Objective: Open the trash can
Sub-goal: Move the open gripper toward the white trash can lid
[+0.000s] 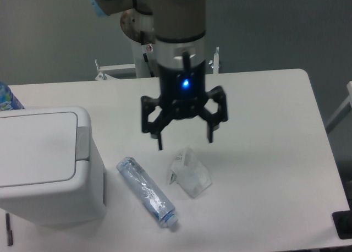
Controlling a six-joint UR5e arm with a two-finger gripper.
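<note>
The trash can (47, 164) is a boxy white bin at the left edge of the table, its flat recessed lid down and a grey tab (82, 143) on its right rim. My gripper (185, 142) hangs open above the table's middle, well to the right of the bin and not touching it. Nothing is between its black fingers, and a blue light glows on its body.
A clear plastic bottle (147, 191) lies diagonally on the white table (264, 153) just right of the bin. A small clear plastic bag (189, 172) sits below the gripper. A blue-labelled object (7, 99) shows at the far left edge.
</note>
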